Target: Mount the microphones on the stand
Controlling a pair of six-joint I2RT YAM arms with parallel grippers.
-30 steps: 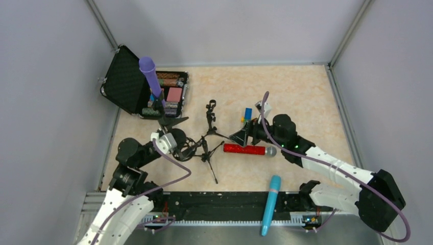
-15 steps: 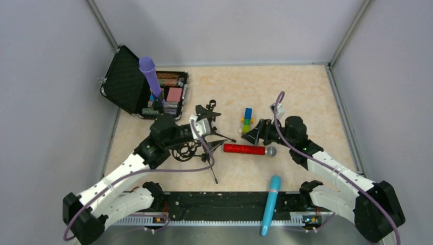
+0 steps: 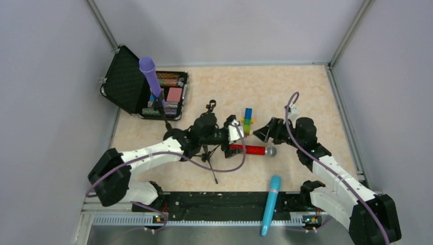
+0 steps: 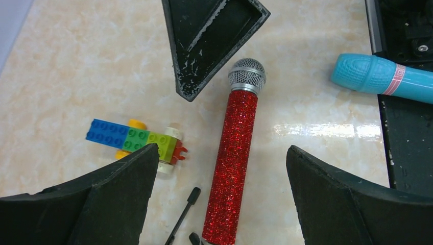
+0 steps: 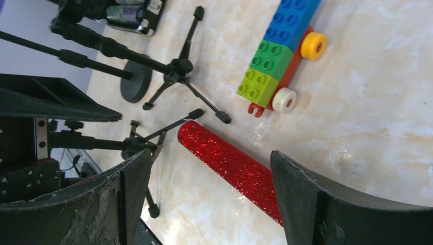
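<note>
Around the cyan-blue microphone (image 4: 365, 72), a pink band (image 4: 394, 80)

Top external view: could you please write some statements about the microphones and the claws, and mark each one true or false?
1. The glittery red microphone with the silver-grey ball head lies flat on the beige table. True.
2. The left claw is shut on it. False: it is open over it, holding nothing.
3. The cyan-blue microphone stands in a stand. False: it lies at the near edge, across the black rail.
4. The multicoloured block toy does not touch the red microphone. True.
5. The right claw is open and empty. True.
</note>
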